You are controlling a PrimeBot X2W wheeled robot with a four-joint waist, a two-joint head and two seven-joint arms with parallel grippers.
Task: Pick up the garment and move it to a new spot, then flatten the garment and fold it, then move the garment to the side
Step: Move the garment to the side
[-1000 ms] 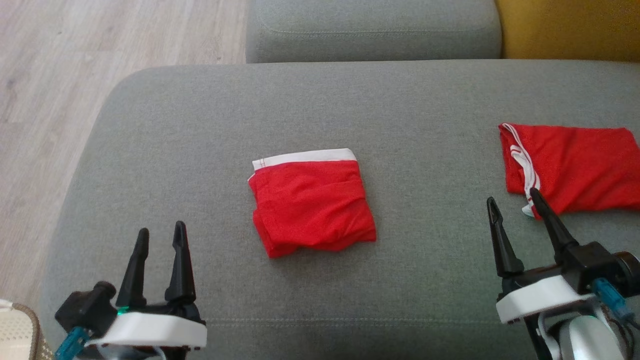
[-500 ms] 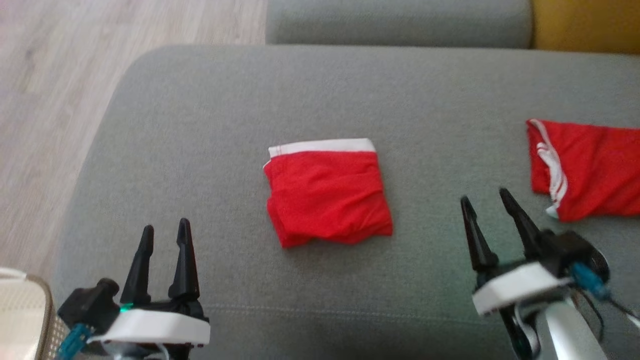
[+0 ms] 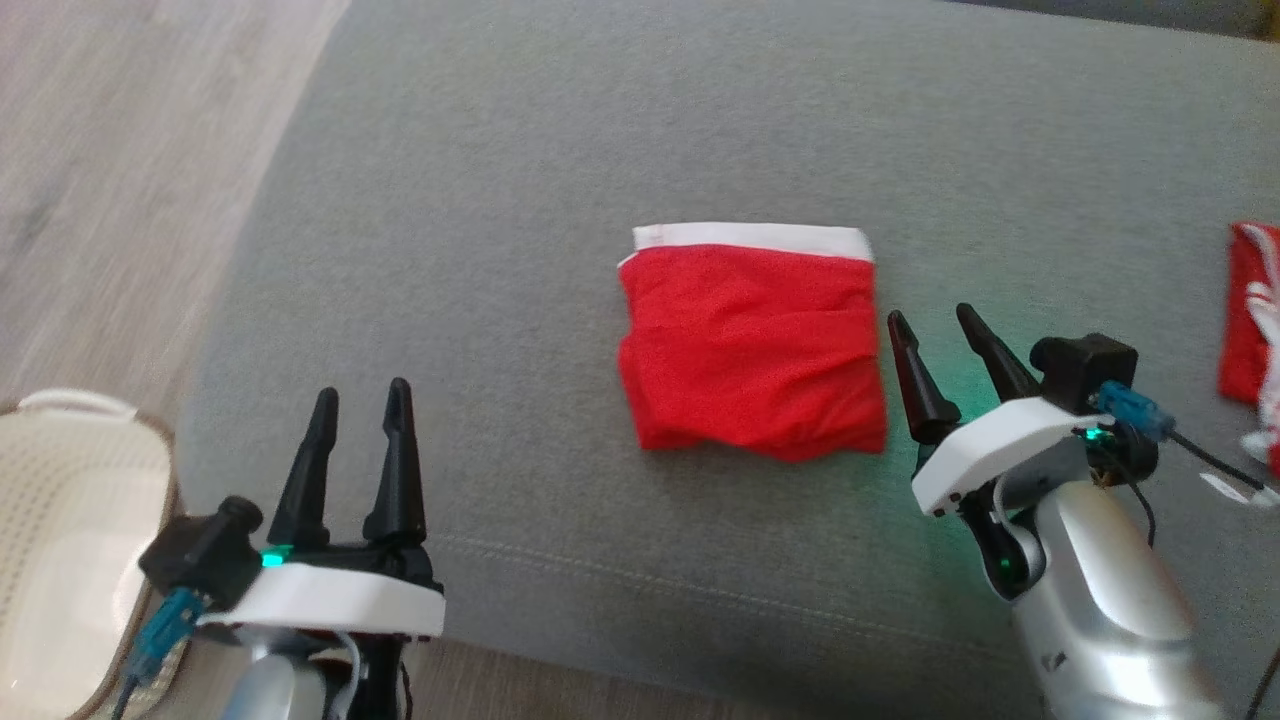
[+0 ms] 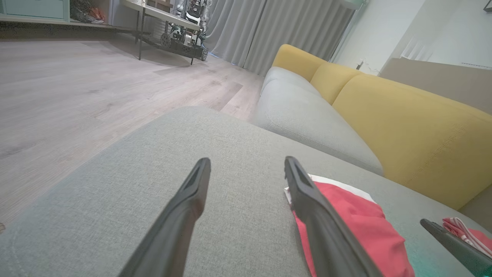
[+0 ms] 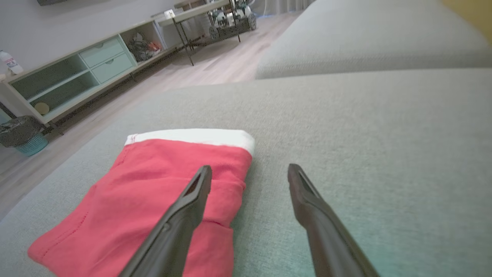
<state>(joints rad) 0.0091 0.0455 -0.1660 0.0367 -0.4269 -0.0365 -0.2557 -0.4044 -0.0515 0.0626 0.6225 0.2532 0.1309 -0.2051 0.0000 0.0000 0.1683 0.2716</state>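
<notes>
Head view: the camera has swung. The right gripper (image 3: 930, 316), jaws apart and empty, has left the second red garment (image 3: 1243, 330). It now stands with the folded garment (image 3: 750, 350) just off its left finger. The left gripper (image 3: 364, 388), also apart, remains well clear. Judgement: folding complete, and the move to the side is next.

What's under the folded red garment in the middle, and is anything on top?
The folded red garment lies on the grey sofa cushion, with nothing on top of it. What its folds hide, and the cushion patch beneath, cannot be seen.
</notes>
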